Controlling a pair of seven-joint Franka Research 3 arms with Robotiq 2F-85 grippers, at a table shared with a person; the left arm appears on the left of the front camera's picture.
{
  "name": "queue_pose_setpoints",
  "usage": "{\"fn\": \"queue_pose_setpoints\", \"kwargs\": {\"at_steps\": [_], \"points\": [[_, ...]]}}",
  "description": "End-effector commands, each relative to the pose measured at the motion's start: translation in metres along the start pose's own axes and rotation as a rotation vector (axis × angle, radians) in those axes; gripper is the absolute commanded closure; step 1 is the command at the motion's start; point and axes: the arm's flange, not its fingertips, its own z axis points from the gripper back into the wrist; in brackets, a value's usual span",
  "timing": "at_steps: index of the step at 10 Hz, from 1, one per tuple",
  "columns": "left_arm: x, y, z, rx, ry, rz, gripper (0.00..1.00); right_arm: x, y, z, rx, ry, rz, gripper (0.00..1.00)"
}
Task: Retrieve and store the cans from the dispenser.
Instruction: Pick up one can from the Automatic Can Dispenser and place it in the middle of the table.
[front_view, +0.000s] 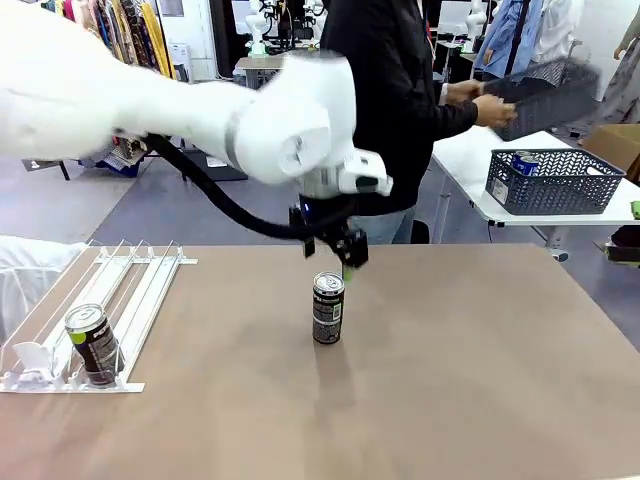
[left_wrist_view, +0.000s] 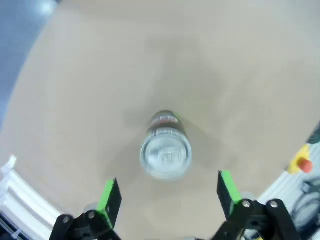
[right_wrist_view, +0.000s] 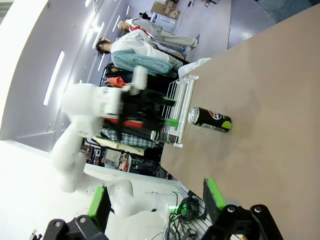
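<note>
A dark can (front_view: 328, 308) with a silver top stands upright in the middle of the brown table. My left gripper (front_view: 340, 250) hovers just above it, jaws apart. From the left wrist, the can (left_wrist_view: 166, 150) lies below and ahead of my open left gripper (left_wrist_view: 168, 195), not touching either pad. A second dark can (front_view: 93, 343) stands at the front stopper of the white dispenser (front_view: 130, 285) at the table's left. My right gripper (right_wrist_view: 155, 200) is open and holds nothing; far beyond it are the standing can (right_wrist_view: 210, 120) and the dispenser (right_wrist_view: 182, 102).
A person stands at the far side holding a grey basket (front_view: 545, 100). Another grey perforated basket (front_view: 555, 185) with a blue can (front_view: 525, 163) sits on a white side table at the right. Bare tabletop stretches right of the standing can.
</note>
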Motion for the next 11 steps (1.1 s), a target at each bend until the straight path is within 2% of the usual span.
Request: {"fn": "queue_pose_setpoints", "kwargs": {"at_steps": [1,2,3,5,6,7,8,9,10,11], "points": [[-0.082,0.027,0.096,-0.06,-0.07,-0.02,0.0,0.002,0.003,-0.001,0.017,-0.013,0.006,0.0],[-0.117,0.046,0.129,-0.133,-0.09,-0.021,0.0,0.002,0.003,-0.001,0.017,-0.013,0.006,0.0],[-0.152,0.07,0.151,-0.208,-0.172,0.043,0.0,0.002,0.003,-0.001,0.017,-0.013,0.006,0.0],[-0.232,0.134,0.174,-0.337,-0.313,0.239,0.0,0.002,0.003,-0.001,0.017,-0.013,0.006,0.0],[-0.271,0.166,0.176,-0.433,-0.375,0.297,0.0,0.002,0.003,-0.001,0.017,-0.013,0.006,0.0],[-0.309,0.194,0.172,-0.483,-0.439,0.377,0.0,0.002,0.003,-0.001,0.017,-0.013,0.006,0.0],[-0.347,0.216,0.161,-0.62,-0.523,0.347,0.0,0.002,0.003,-0.001,0.017,-0.013,0.006,0.0],[-0.382,0.239,0.139,-0.658,-0.589,0.485,0.0,0.002,0.003,-0.001,0.017,-0.013,0.006,0.0],[-0.41,0.254,0.117,-0.755,-0.642,0.495,0.0,0.002,0.003,-0.001,0.017,-0.013,0.006,0.0],[-0.435,0.266,0.095,-0.807,-0.699,0.592,0.0,0.002,0.003,-0.001,0.017,-0.013,0.006,0.0]]}}
